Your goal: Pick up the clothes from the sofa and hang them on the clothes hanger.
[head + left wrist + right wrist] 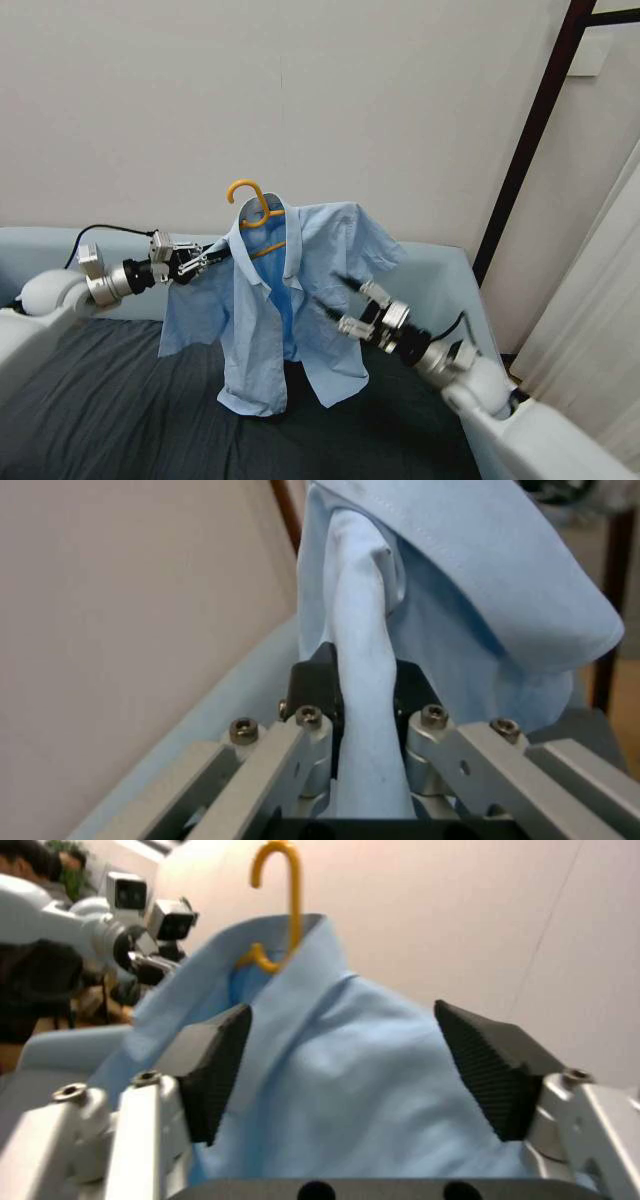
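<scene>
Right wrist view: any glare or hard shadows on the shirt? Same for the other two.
Right wrist view: no glare on the shirt, flat light, no hard shadow from the open right gripper; left wrist view: soft shade in the folds clamped by the left gripper; head view: even light, dim corners, dark post leans, maybe lens distortion.
</scene>
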### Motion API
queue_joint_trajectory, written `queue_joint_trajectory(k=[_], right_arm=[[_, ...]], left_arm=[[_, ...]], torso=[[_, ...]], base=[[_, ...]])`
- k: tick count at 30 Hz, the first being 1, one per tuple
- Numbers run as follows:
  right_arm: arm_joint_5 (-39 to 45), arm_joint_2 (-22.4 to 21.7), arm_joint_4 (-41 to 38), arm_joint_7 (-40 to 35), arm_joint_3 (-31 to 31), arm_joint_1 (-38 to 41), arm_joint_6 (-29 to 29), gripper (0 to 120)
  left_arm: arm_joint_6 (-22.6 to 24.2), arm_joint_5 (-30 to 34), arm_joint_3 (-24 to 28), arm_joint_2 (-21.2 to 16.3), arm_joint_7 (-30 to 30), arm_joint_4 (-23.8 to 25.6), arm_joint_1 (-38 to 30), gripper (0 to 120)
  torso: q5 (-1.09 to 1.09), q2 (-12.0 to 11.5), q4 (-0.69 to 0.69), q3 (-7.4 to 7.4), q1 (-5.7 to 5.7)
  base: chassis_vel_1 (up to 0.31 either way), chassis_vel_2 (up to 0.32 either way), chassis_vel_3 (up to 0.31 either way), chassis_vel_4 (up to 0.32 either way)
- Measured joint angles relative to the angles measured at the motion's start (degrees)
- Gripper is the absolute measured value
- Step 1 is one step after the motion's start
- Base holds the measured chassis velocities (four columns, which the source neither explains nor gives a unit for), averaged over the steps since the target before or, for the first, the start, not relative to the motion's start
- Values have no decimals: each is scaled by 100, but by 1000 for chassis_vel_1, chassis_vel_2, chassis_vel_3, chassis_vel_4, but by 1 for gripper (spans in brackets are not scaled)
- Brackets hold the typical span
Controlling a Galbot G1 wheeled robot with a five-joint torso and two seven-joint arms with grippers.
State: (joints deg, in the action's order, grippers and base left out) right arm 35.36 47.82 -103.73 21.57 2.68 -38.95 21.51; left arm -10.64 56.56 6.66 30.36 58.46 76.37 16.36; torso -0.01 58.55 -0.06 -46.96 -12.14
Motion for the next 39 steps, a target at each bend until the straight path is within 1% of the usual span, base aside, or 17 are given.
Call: queue_joint_trajectory(k=[2,3,5,6,8,10,13,15,16,19,23,24,30,33,35,38,39], right_arm=[[610,-509,-102,130,-154,258,-503,84],[610,-509,-102,130,-154,258,-503,84],[1502,-1166,9,808,-170,580,-874,95],[1502,-1166,9,808,-170,580,-874,95],[1813,-1530,128,1424,-144,680,-1192,99],[1702,-1600,150,1553,-135,676,-1434,100],[1548,-1666,228,1800,-107,676,-1680,100],[1411,-1820,291,2118,-103,652,-1917,100],[1411,-1820,291,2118,-103,652,-1917,100],[1386,-2088,333,2439,-140,597,-2271,100],[1347,-2210,288,2220,-129,554,-2561,100],[1345,-2234,268,2072,-113,529,-2710,100],[1237,-2189,327,1982,-94,520,-2934,100],[862,-1979,600,2144,-51,573,-3024,100],[718,-1848,756,2245,-4,607,-3028,95],[631,-1737,896,2435,9,657,-3031,83],[631,-1737,896,2435,9,657,-3031,83]], left_arm=[[207,-233,172,145,731,-343,-447,7],[207,-233,172,145,731,-343,-447,7],[406,-827,367,406,1668,-766,-929,7],[406,-827,367,406,1668,-766,-929,7],[496,-1353,415,783,2331,-1016,-1167,7],[509,-1548,413,954,2506,-1075,-1201,7],[513,-1656,412,1116,2618,-1138,-1235,7],[491,-1759,518,1407,2698,-1307,-1372,7],[491,-1759,518,1407,2698,-1307,-1372,7],[390,-1898,714,1821,2777,-1621,-1566,7],[290,-2055,773,2049,2840,-1800,-1630,7],[241,-2097,805,2142,2852,-1869,-1644,7],[181,-2117,841,2256,2852,-1956,-1649,7],[138,-2122,875,2376,2847,-2053,-1649,7],[134,-2122,914,2456,2845,-2099,-1651,7],[134,-2122,974,2561,2841,-2145,-1682,7],[134,-2122,974,2561,2841,-2145,-1682,7]], torso=[[-3,0,-1,0,-1],[-3,0,-1,0,-1],[-1,0,-3,0,-1],[-1,0,-3,0,-1],[-1,0,-1,0,-1],[-1,0,-3,0,0],[-1,0,-1,0,0],[0,0,5,0,0],[0,0,5,0,0],[-1,0,-7,0,0],[0,0,-6,0,-1],[-2,0,-2,0,-1],[-2,0,1,0,0],[-1,0,0,0,0],[-1,0,-1,0,-1],[-2,0,0,0,0],[-2,0,0,0,0]], base=[[0,0,0,0],[0,0,0,0],[0,0,0,0],[0,0,0,0],[0,0,0,0],[0,0,0,0],[0,0,0,0],[0,0,0,0],[0,0,0,0],[0,0,0,0],[0,0,0,0],[0,0,0,0],[0,0,0,0],[0,0,0,0],[0,0,0,0],[0,0,0,0],[0,0,0,0]])
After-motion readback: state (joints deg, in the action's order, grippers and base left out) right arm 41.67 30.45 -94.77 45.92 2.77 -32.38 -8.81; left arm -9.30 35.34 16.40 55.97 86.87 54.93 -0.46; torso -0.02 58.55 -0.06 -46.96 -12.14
